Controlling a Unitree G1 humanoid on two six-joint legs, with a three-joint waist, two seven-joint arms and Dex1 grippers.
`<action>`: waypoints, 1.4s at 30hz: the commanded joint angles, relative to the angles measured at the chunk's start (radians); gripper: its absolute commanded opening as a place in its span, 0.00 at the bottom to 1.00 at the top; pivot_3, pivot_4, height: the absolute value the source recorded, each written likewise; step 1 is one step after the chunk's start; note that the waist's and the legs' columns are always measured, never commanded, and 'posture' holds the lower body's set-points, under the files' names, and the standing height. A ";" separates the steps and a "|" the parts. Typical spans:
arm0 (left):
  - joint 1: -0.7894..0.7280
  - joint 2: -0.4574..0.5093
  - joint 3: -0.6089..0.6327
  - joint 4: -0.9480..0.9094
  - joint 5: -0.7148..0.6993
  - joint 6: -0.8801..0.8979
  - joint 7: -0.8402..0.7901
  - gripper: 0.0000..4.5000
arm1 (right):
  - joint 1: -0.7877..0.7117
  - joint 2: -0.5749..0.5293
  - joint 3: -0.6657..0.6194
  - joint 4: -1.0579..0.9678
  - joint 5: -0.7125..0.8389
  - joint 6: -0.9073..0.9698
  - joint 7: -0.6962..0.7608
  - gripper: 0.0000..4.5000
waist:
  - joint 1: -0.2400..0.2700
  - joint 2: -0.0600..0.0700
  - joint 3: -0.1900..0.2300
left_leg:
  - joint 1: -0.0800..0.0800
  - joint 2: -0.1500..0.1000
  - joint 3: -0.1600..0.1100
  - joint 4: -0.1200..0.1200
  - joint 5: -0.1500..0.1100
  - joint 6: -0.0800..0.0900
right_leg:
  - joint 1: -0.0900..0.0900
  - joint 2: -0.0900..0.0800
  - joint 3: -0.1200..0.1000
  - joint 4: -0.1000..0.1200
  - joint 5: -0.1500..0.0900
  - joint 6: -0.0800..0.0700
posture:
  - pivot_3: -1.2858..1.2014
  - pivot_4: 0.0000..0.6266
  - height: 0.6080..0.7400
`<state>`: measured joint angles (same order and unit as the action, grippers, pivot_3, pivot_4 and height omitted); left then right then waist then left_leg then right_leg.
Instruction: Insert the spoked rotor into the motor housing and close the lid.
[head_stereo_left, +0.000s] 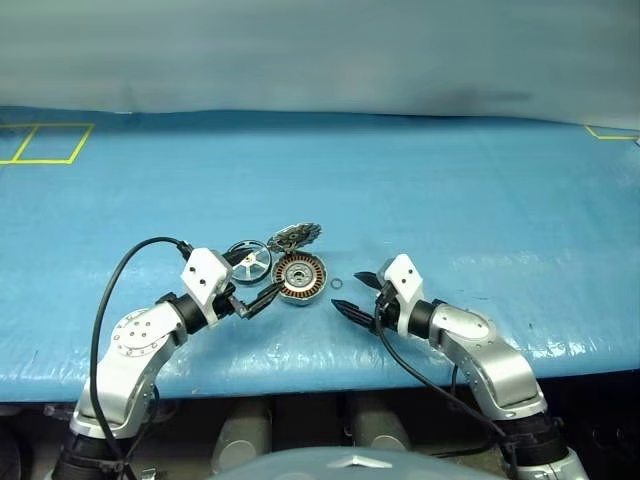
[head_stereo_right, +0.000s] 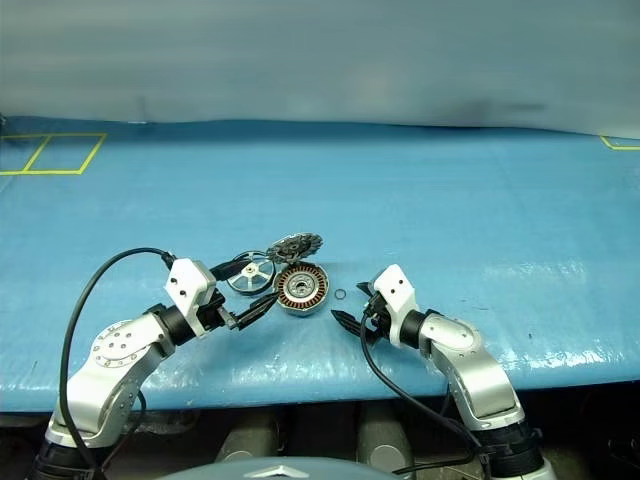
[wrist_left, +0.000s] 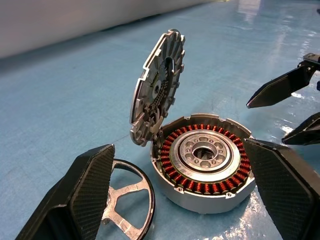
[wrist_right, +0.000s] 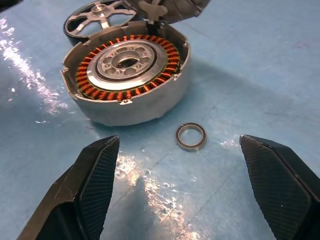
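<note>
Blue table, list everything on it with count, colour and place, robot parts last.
motor housing: one, grey with copper windings, near table edge between the grippers
lid: one, grey, standing open on housing's far rim
spoked rotor: one, silver, flat on table, left of housing
small ring: one, silver, on table right of housing
table: one, blue, with yellow tape marks
left gripper: black jaws open, beside housing
right gripper: black jaws open, near ring

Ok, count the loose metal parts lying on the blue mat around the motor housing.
2: the spoked rotor lies left of the motor housing; a small ring lies to its right. Others may be hidden behind it.
</note>
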<state>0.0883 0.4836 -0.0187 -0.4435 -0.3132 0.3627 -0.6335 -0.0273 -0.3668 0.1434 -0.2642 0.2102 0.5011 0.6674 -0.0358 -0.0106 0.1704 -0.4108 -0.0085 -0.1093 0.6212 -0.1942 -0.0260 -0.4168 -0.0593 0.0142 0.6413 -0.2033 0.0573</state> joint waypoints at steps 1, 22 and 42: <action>0.002 0.006 0.018 -0.042 -0.001 -0.008 0.012 1.00 | -0.030 0.020 0.000 0.029 -0.018 -0.050 -0.040 0.90 | 0.001 0.000 0.000 | 0.000 0.000 0.000 0.000 0.000 0.000 | 0.000 0.000 0.000 0.000 0.000 0.000 | 0.52 0.24 1.00; -0.002 -0.006 -0.003 -0.025 0.006 -0.014 0.044 1.00 | -0.123 0.007 0.093 0.030 -0.036 0.119 -0.069 0.90 | 0.000 0.000 0.000 | 0.000 0.000 0.000 0.001 0.000 0.000 | 0.001 0.000 0.000 0.000 0.000 0.000 | 0.52 0.24 1.00; 0.037 -0.013 0.007 -0.044 0.004 -0.024 0.069 1.00 | -0.169 -0.029 0.108 0.050 -0.050 0.219 -0.061 0.15 | 0.001 0.000 0.000 | 0.001 0.000 0.000 0.001 0.000 0.000 | 0.001 0.000 0.000 0.000 0.000 0.000 | 0.52 0.24 1.00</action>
<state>0.1246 0.4733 -0.0224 -0.4436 -0.3123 0.3608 -0.5675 -0.2114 -0.3917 0.2637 -0.2060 0.1484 0.7088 0.6072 -0.0352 -0.0107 0.1705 -0.4102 -0.0086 -0.1095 0.6222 -0.1941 -0.0260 -0.4158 -0.0592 0.0141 0.6417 -0.2033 0.0574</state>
